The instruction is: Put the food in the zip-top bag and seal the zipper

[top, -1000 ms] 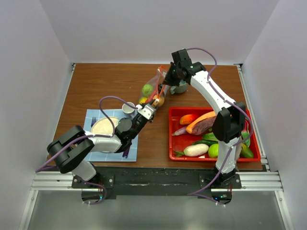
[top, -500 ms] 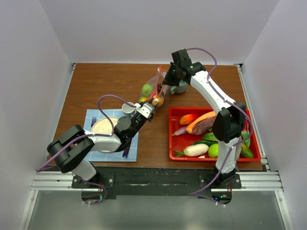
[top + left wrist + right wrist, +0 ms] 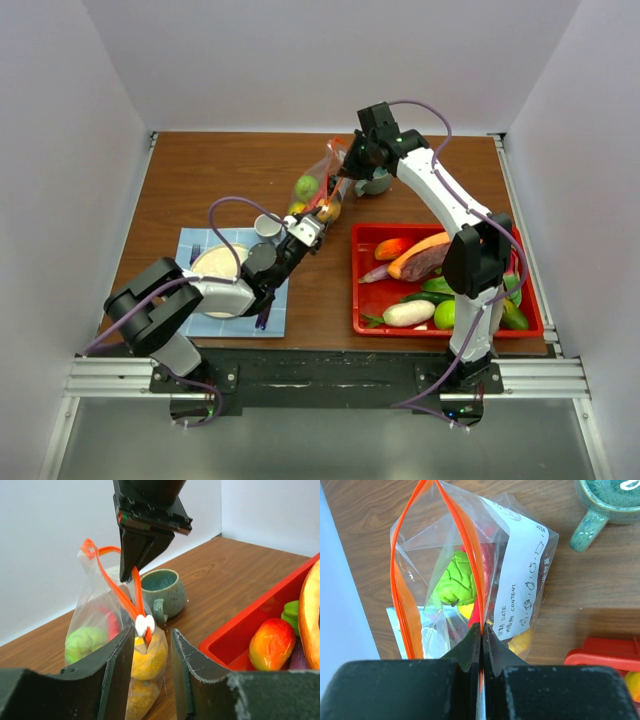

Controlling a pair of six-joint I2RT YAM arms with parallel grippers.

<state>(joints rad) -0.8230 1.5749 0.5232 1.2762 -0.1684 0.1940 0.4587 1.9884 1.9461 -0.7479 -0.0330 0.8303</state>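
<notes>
Right gripper [image 3: 481, 630] is clamped on the orange zipper [image 3: 399, 580], with the zip-top bag [image 3: 522, 565] hanging below it. Left gripper [image 3: 152, 642], jaws apart, straddles the white slider [image 3: 144, 624]. Green and yellow food [image 3: 457, 582] sits inside the bag. Its mouth gapes beyond the pinch, so sealing looks undone. More food lies in the red tray [image 3: 365, 300].

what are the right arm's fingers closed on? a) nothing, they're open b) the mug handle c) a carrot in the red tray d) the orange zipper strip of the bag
d: the right wrist view shows the right gripper with its fingers pinched shut on the zipper strip of the zip-top bag, clear of the mug.
</notes>
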